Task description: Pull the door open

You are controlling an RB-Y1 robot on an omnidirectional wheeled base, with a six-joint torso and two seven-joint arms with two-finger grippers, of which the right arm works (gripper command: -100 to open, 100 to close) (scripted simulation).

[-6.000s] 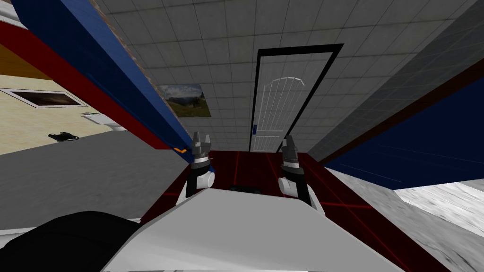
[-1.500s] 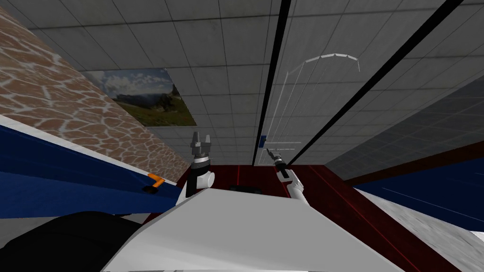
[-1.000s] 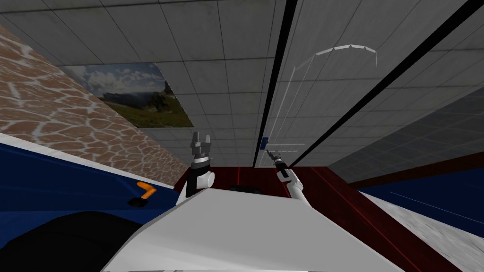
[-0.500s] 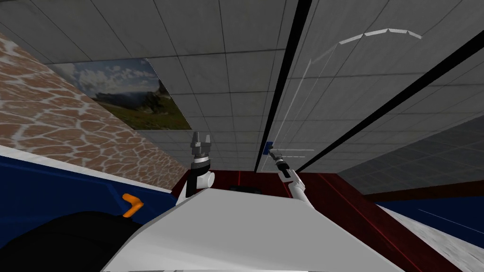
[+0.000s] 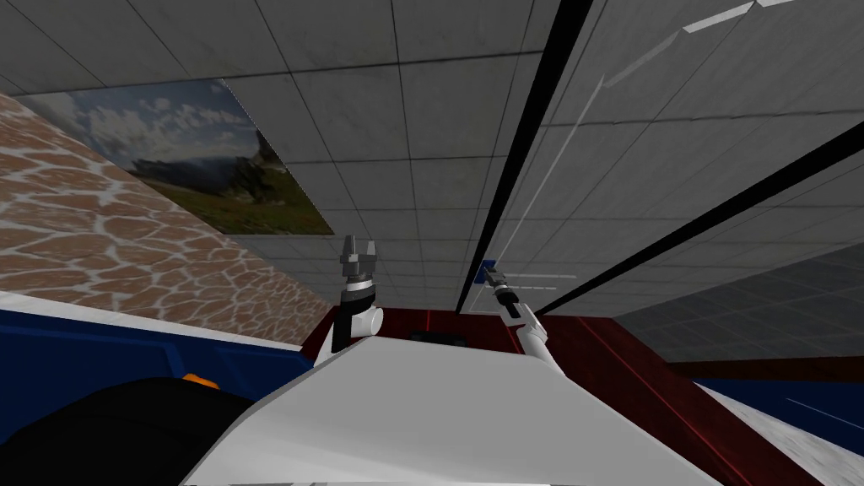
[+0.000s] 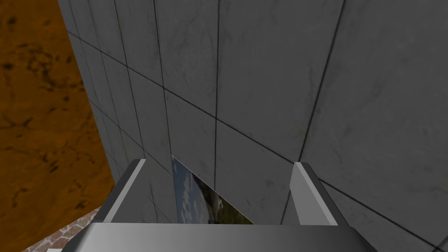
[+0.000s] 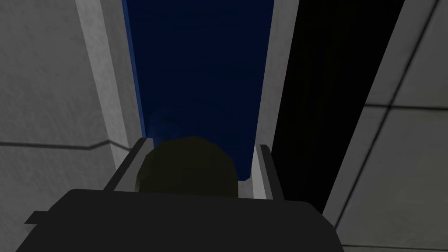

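- The right gripper (image 7: pixel 201 148) is closed around the dark round knob (image 7: pixel 188 168). A thin gap shows at 1 finger, so the grip may slip when I pull.
- The knob sits on a blue plate (image 7: pixel 197 65) at the left edge of the door (image 5: pixel 675 152), which is shut in its black frame (image 5: pixel 523 152).
- A pull off the door's arc could twist the knob out.
- The left gripper (image 5: pixel 359 253) is open and raised.
- The room has a grey tiled wall (image 5: pixel 405 101), 1 picture (image 5: pixel 186 160) and a dark red floor (image 5: pixel 607 354).

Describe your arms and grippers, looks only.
The left arm and right arm are white with dark segments. The left gripper and right gripper have boxy grey-to-dark bodies, each with two thin, flat, light grey fingers. No cables or markings show.
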